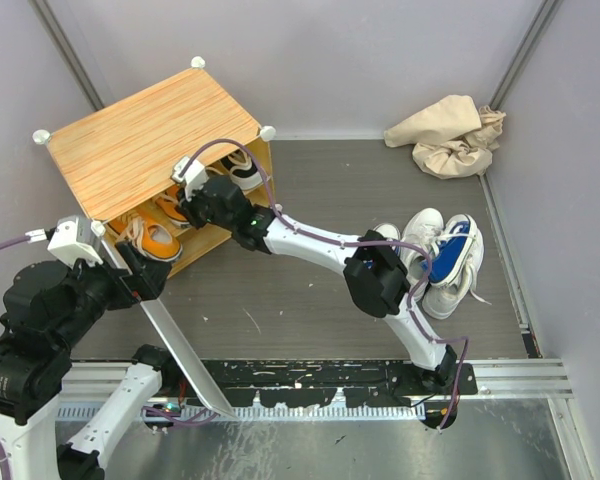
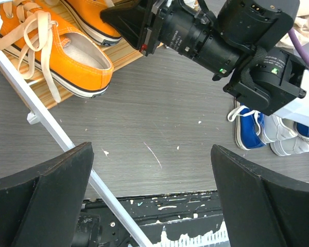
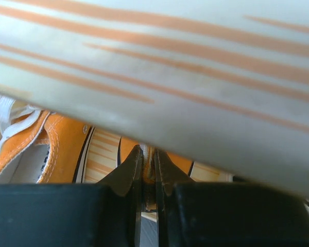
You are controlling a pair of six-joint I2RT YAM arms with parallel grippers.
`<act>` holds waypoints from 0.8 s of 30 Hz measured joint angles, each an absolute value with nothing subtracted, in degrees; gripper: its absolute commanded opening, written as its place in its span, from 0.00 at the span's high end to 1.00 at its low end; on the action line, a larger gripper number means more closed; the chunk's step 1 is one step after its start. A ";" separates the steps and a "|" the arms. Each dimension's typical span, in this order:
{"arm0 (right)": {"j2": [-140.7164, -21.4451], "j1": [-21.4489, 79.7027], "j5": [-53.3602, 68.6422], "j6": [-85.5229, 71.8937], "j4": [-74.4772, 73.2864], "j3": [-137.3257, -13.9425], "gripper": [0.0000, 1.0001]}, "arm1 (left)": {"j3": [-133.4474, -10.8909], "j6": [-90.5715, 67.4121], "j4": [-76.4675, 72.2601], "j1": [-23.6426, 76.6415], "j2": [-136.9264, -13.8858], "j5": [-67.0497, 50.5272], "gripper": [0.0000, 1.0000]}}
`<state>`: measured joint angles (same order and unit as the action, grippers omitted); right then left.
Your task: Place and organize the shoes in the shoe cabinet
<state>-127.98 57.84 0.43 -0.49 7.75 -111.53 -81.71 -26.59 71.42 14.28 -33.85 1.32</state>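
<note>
The shoe cabinet stands at the back left with its white front panel swung out sideways and open. Two orange shoes lie inside at the front, and a black shoe lies deeper on the right. My right gripper reaches into the cabinet. In the right wrist view it is shut on the rim of an orange shoe, under the cabinet's top. My left gripper is wide open and empty beside the panel's edge, near an orange shoe.
Two blue shoes and two white shoes lie in a heap at the right, beside the right arm's elbow; the blue shoes also show in the left wrist view. A crumpled beige cloth bag lies in the back right corner.
</note>
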 measured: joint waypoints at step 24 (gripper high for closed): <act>-111.72 57.67 6.44 1.89 12.40 -90.74 0.30 | -82.24 -26.68 71.96 14.28 -33.74 1.76 0.02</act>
<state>-111.72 57.67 6.44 1.89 12.40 -90.74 -82.24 -26.68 71.96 14.28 -33.74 1.76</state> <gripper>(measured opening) 0.697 0.980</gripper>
